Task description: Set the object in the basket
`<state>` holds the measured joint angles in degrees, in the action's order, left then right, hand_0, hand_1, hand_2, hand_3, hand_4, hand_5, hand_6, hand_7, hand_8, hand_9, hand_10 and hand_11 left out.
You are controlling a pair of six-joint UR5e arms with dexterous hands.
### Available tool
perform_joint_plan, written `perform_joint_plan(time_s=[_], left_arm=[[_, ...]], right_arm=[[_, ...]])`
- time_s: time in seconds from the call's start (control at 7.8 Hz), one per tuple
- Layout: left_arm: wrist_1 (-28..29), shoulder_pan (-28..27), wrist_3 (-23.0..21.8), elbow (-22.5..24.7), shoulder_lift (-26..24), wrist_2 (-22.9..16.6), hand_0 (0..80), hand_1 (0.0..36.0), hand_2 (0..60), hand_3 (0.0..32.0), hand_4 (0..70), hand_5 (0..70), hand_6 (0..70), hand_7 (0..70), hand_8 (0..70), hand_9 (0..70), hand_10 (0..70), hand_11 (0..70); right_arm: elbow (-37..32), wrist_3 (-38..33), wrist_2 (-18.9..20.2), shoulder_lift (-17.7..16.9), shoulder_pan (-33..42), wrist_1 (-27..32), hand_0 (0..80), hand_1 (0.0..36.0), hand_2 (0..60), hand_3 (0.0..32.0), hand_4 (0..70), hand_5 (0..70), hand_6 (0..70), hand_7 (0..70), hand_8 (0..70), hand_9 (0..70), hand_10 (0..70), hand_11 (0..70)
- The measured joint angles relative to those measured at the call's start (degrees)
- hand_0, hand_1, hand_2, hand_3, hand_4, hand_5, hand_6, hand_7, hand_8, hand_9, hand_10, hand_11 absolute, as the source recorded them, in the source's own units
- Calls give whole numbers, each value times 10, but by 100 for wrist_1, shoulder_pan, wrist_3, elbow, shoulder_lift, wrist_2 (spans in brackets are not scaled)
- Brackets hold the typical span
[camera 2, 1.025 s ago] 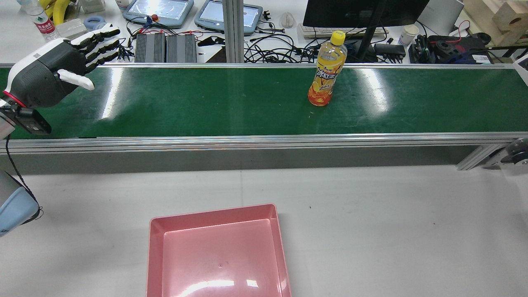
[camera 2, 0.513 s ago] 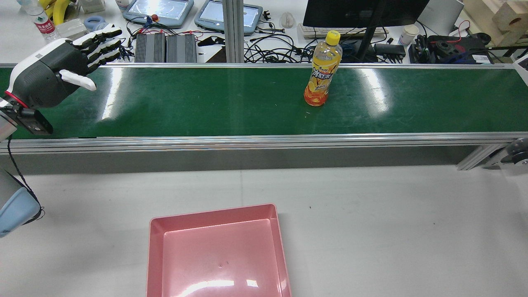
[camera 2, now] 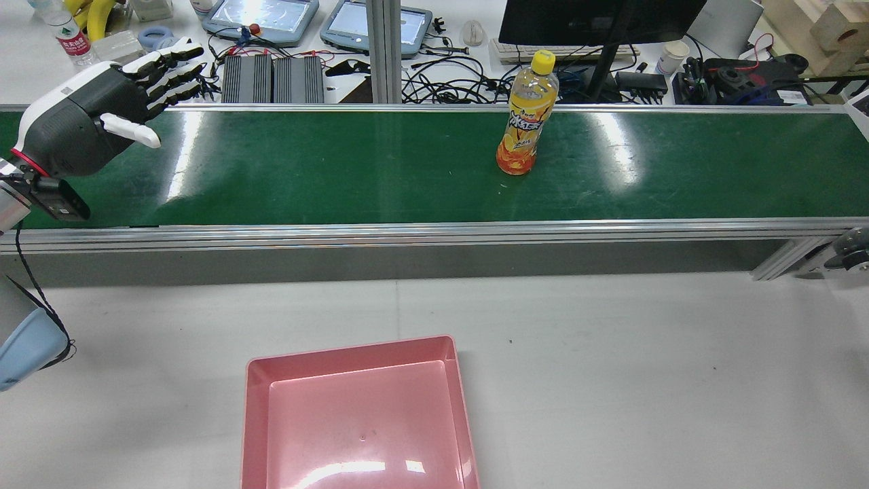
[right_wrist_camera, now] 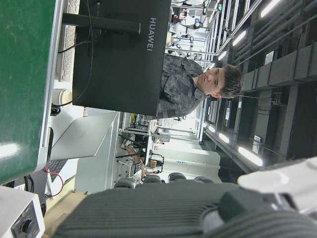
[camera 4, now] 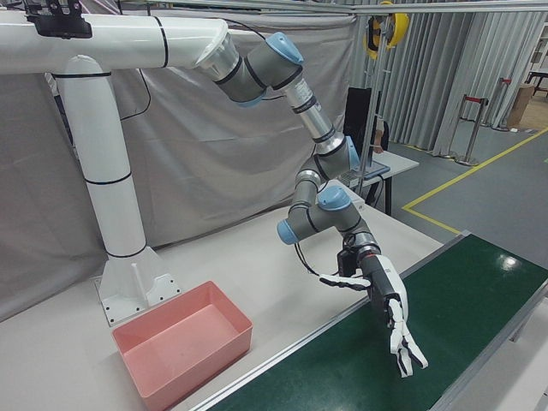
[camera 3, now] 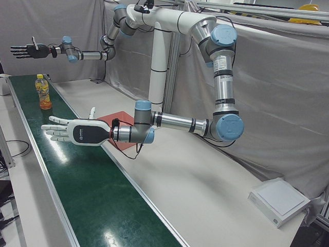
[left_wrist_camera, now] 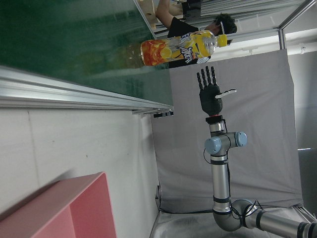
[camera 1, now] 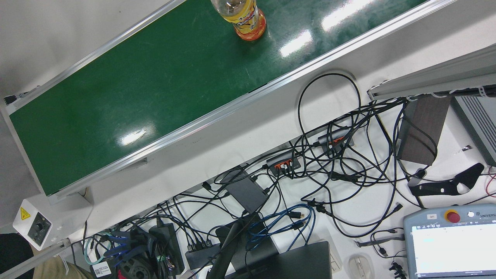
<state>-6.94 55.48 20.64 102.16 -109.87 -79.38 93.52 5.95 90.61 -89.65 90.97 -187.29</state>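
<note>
An orange drink bottle [camera 2: 523,132] with a yellow cap stands upright on the green conveyor belt [camera 2: 339,170], right of centre. It also shows in the front view [camera 1: 246,21] and the left hand view [left_wrist_camera: 178,48]. My left hand [camera 2: 88,125] is open, fingers spread, low over the belt's left end and far from the bottle; it also shows in the left-front view [camera 3: 77,131] and the right-front view [camera 4: 385,300]. My right hand [camera 3: 28,50] is open and raised high beyond the bottle. The empty pink basket [camera 2: 353,348] sits on the white table before the belt.
Aluminium rails [camera 2: 434,231] edge the belt. Behind it is a cluttered desk with a monitor [camera 2: 597,20], cables, power units [camera 2: 271,78] and teach pendants. A person [right_wrist_camera: 198,84] stands beyond the desk. A white pedestal [camera 4: 120,214] stands behind the basket.
The bottle has travelled left along the belt. My left hand has barely moved over the belt's left end, still open.
</note>
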Motion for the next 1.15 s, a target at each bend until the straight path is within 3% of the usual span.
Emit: perform_joint_plan(time_s=[1.15], left_arm=[[-6, 136, -246, 216, 9, -21, 516, 74, 0, 26, 133, 149, 4, 0, 67, 70, 59, 98]], right_arm=[[-1, 0, 0, 0, 0, 0, 0, 0, 0, 0, 0, 0, 0, 0, 0, 0, 0, 0]])
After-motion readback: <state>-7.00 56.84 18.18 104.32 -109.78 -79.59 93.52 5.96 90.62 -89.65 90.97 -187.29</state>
